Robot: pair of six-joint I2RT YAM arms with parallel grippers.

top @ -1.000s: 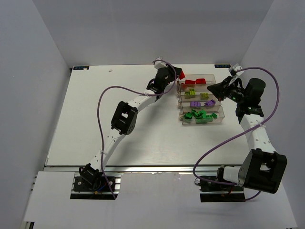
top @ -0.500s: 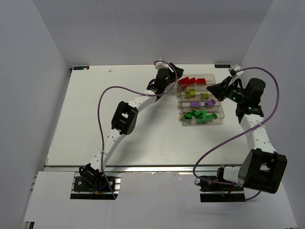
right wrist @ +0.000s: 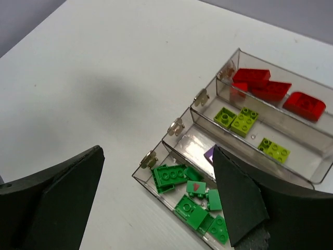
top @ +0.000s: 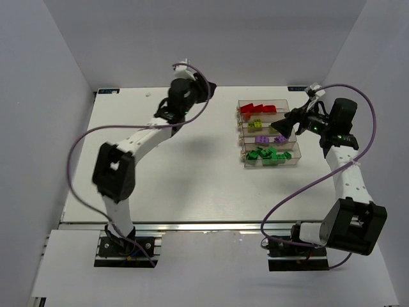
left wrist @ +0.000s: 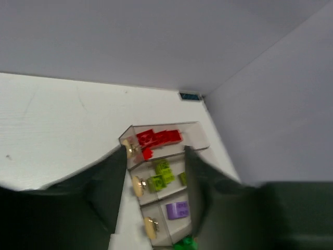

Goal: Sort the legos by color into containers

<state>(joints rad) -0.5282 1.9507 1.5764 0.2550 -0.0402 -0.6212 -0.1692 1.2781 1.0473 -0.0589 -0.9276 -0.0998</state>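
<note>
The right hand (top: 282, 125) hovers high above the right end of the containers (top: 294, 155), its two dark fingers (right wrist: 57, 200) spread wide with nothing between them. From its own wrist camera the gap frames the row of four joined clear bins (right wrist: 193, 141). Green legos (right wrist: 184, 194) are heaped in the nearest bin and a purple one (right wrist: 210, 153) shows beside the right finger in the next. Yellow-green bricks (right wrist: 237, 120) lie in the third bin and red bricks (right wrist: 263, 86) in the farthest. A tiny red speck (right wrist: 196, 186) sits on one green brick, too small to say whether it is a stray piece. The left hand (top: 203, 87) is raised well apart from the bins, to their left at the far side of the white worktop (top: 160, 192). Its fingers (left wrist: 112, 187) are parted and empty, and its camera looks back at the bins (left wrist: 190, 125). No loose brick shows on the worktop, so the sorting looks about finished. The likely step is for the left hand to keep moving away from the bins. The right hand need not rise before swinging away, because spread fingers this high could not catch a thin wall and drag the light row sideways. The red speck deserves a closer look first.
</note>
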